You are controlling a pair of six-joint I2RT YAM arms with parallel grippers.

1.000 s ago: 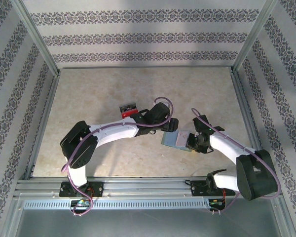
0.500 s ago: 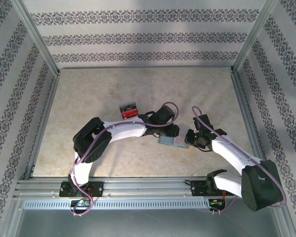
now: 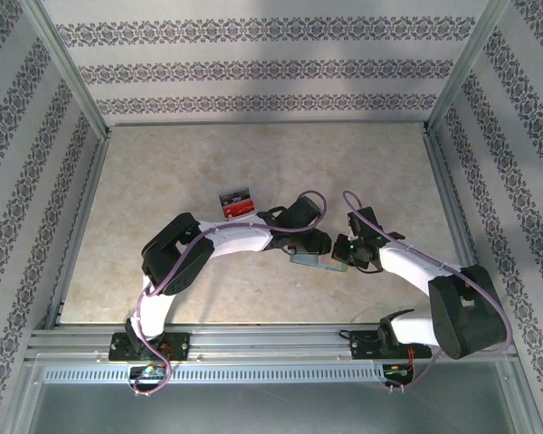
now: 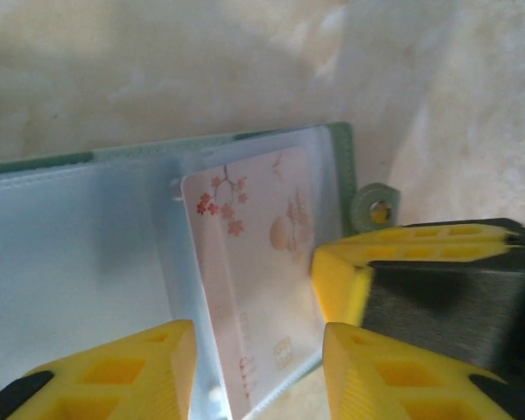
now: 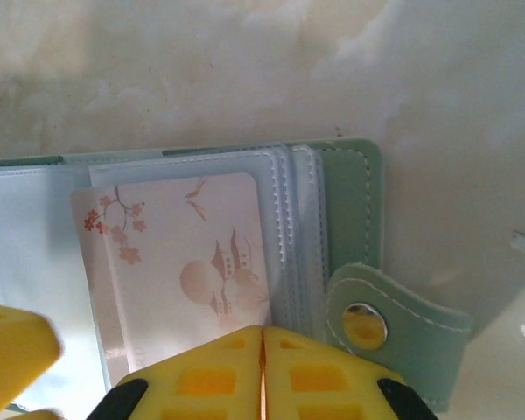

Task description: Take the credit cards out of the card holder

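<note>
The pale teal-blue soft card holder (image 5: pixel 350 192) lies open on the beige marbled table (image 3: pixel 163 172). A pale pink plastic card (image 5: pixel 192 254) (blossom and pagoda print) sits in its clear sleeve. The right gripper (image 5: pixel 262 337) is clenched at the sleeve's near edge. The left gripper (image 4: pixel 254 343) has its fingers apart, straddling the card.

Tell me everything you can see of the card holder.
The card holder is a small pale teal stitched wallet lying open on the marbled table. Clear plastic sleeves fan from it; one holds a pale card printed with red blossoms and a pagoda. A snap tab with a metal stud sticks out at one side. The right gripper, shut, meets its near edge; the left gripper straddles the card.
</note>
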